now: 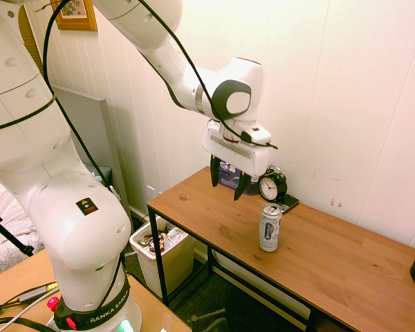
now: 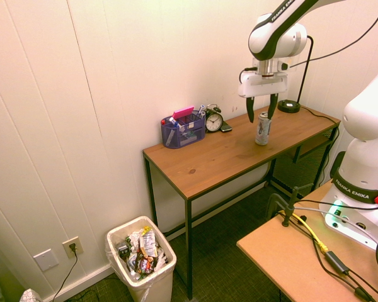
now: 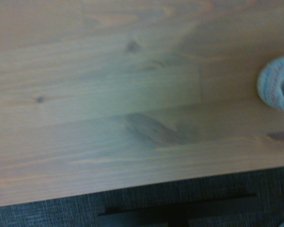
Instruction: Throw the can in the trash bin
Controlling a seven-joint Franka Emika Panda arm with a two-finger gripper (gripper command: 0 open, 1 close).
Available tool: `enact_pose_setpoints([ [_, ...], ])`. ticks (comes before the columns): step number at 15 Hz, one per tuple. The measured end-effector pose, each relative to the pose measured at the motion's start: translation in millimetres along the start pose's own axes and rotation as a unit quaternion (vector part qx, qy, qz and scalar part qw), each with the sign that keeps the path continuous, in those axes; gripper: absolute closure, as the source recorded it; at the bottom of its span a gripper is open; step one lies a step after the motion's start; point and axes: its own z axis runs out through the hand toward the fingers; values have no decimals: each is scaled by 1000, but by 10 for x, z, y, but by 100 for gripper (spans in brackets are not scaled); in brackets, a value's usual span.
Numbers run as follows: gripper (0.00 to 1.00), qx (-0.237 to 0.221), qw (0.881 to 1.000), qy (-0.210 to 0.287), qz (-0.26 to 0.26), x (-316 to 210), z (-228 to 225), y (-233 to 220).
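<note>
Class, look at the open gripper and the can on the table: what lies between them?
Nothing: in the first exterior view, only bare table separates the gripper from the can.

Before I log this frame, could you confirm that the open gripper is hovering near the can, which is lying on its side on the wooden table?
Not quite: the can stands upright on the wooden table, as the first exterior view shows. The rest holds: the gripper is open and hovers near it.
</note>
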Motion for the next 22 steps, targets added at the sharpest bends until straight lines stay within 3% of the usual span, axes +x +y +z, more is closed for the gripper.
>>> enact_pose_setpoints([
  [4,0,-19,998,-17,62,363,443,3],
  [9,0,-20,987,-6,158,911,548,5],
  [19,0,-7,981,-1,192,1279,662,-247],
  [20,100,-8,981,-2,193,1315,688,-274],
  [22,100,-16,981,-8,194,1345,705,-282],
])
